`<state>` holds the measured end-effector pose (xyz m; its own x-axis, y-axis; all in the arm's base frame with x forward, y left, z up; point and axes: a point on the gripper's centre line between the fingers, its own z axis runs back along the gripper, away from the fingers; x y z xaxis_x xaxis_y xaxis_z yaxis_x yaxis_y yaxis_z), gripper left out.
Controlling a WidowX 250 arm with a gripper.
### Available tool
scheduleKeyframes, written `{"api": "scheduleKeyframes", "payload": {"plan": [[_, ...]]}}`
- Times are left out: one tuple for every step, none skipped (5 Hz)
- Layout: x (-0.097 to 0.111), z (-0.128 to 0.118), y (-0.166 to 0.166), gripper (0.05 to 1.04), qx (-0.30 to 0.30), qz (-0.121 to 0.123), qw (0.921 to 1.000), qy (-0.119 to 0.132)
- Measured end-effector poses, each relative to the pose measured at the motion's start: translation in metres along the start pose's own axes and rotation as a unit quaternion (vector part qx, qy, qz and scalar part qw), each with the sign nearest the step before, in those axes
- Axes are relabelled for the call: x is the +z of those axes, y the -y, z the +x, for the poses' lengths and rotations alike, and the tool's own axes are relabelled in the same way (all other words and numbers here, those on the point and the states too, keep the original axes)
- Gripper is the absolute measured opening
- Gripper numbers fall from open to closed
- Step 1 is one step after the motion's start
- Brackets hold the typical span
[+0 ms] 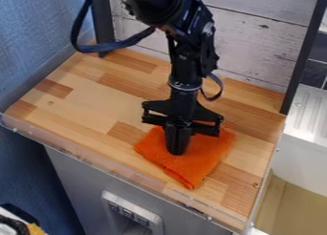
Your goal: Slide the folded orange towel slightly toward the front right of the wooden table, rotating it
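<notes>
The black gripper (pixel 177 145) hangs straight down over the middle of the wooden counter, its tip against or just above an orange cloth (pixel 191 168). The cloth lies flat, folded into a rough square, with one corner pointing at the counter's front edge. The gripper and its wide black bracket hide the cloth's upper middle part. Whether any fabric is pinched at the tip cannot be made out.
A clear raised strip (pixel 102 163) runs along the front edge of the wooden counter (pixel 83 107). Whitewashed planks (pixel 256 43) stand behind, between dark posts. A blue wall is at the left; a white ridged surface (pixel 310 115) lies beyond the right edge.
</notes>
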<state>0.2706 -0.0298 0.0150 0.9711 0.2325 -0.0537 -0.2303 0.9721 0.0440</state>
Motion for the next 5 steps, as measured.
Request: {"api": "scheduleKeyframes", "payload": {"plan": [[0.0,-0.001,0.004,0.063,-0.038,-0.008,0.9992,-0.001],[0.0,0.0,0.007,0.063,-0.068,-0.018,0.9975,0.002],[0.005,0.007,0.013,0.063,-0.098,-0.031,0.9946,0.016],[0.008,0.013,0.012,0.081,-0.114,-0.039,0.9925,0.024],[0.014,0.014,0.008,0.222,-0.127,-0.038,0.991,0.02]]}}
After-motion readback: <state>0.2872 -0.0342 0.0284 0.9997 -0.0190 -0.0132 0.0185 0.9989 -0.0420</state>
